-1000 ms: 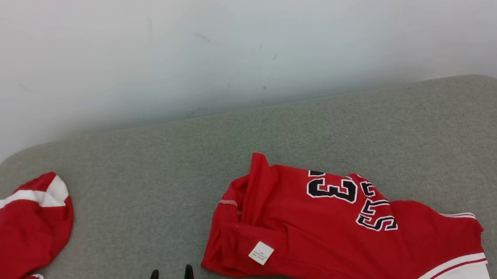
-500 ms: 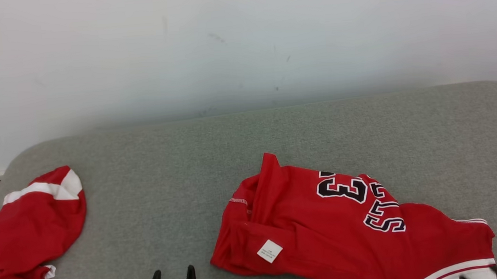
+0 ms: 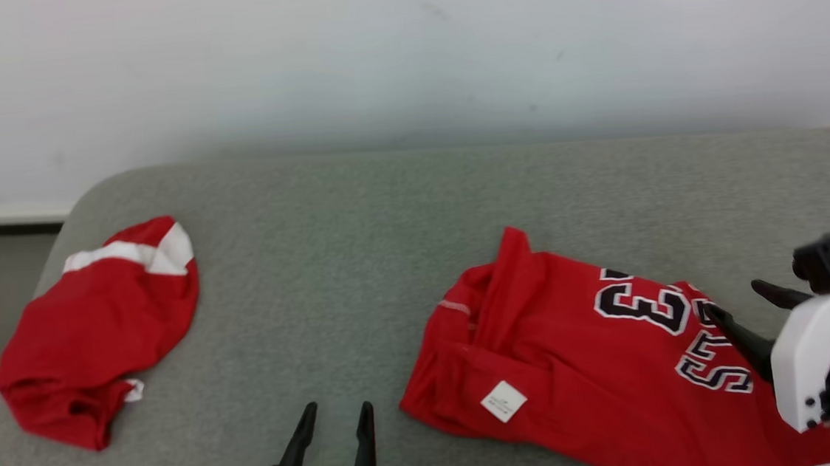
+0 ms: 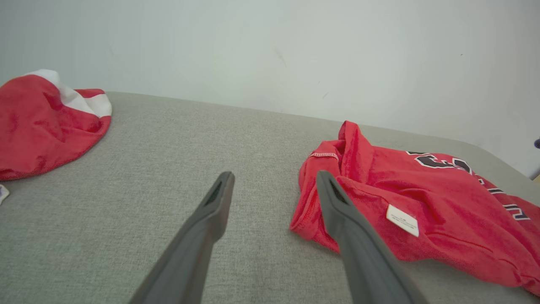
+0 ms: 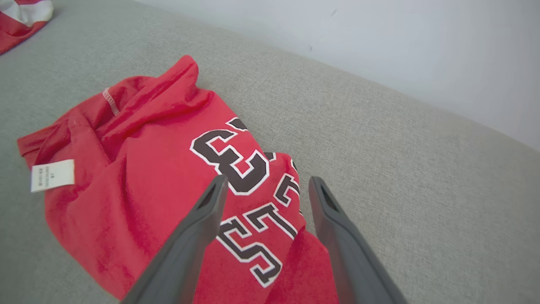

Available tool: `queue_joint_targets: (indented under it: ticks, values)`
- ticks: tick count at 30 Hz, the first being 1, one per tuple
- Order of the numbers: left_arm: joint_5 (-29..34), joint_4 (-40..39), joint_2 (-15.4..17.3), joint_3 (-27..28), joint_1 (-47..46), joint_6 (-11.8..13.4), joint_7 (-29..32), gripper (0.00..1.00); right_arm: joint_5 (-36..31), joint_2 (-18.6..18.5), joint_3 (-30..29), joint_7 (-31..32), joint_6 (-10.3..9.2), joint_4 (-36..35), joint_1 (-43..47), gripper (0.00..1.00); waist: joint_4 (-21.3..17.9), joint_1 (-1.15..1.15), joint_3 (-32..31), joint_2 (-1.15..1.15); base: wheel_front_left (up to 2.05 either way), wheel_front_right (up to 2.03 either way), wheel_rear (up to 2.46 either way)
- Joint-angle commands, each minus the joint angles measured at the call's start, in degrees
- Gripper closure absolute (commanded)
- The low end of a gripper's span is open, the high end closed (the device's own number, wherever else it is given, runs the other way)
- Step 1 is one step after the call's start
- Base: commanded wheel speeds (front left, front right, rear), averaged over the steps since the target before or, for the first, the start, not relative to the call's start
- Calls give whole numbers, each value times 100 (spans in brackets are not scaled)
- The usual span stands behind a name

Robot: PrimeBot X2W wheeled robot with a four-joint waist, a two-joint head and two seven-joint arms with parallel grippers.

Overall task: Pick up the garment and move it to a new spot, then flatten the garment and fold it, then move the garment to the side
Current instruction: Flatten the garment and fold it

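Jaws on both arms stand wide apart and empty: the left jaws low centre of the head view, the right jaws at its right edge, over the red garment (image 3: 581,368) crumpled lower right on the grey padded surface (image 3: 354,215). Flattening seems next. Pinch outer hem corners, though the layers are hard to judge.

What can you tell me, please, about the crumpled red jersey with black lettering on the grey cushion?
The red jersey looks like soft knit fabric, with black, white-edged numerals and letters and a small white label towards its left end. It lies crumpled and partly folded over itself, one ridge of cloth sticking up, on the grey upholstered cushion, right of the robot's centre. The open right gripper hangs over the lettering; whether it touches the cloth cannot be told.
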Motion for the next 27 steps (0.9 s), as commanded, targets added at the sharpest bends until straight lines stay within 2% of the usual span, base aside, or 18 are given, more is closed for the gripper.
queue_joint_targets:
  ticks: [1, 8, 12, 16, 17, 18, 19, 23, 27]
  values:
    - [-68, 35, 21, -37, -80, 19, -3, 0, 82, 9, 110, 80, -13, 186, -239, 0, 274, 0, 224, 0, 0, 0, 0]
    - [-182, 127, 21, -326, -298, 52, -3, 0, 465, 133, 704, 510, -13, 1547, -1294, 0, 736, 0, 480, 0, 0, 0, 0]
    - [-250, 177, 22, -459, -372, 79, -3, 0, 571, 245, 789, 800, -13, 2409, -1511, 0, 951, 0, 519, 0, 0, 0, 0]
    - [-302, 174, 21, -541, -426, 111, -3, 0, 796, 434, 957, 1154, -9, 2931, -1560, 0, 1108, 0, 513, 0, 0, 0, 0]
    - [-318, 167, 21, -543, -431, 130, -3, 0, 892, 495, 1021, 1231, -3, 2965, -1562, 20, 1124, 0, 518, 0, 0, 0, 0]
    - [-325, 156, 21, -549, -449, 135, -3, 0, 982, 532, 1083, 1273, 1, 2942, -1587, 73, 1136, 0, 527, 0, 0, 0, 0]
    - [-329, 152, 21, -555, -462, 148, -3, 0, 1081, 536, 1114, 1290, 1, 2913, -1614, 100, 1144, 0, 532, 0, 0, 0, 0]
    - [-337, 159, 21, -569, -489, 161, -3, 0, 1311, 352, 1304, 1168, 0, 2657, -1841, 100, 1159, 0, 537, 0, 0, 0, 0]
    - [-363, 164, 21, -573, -503, 172, -3, 0, 1148, 154, 1463, 495, -6, 2476, -2140, 100, 1157, 0, 547, 0, 0, 0, 0]
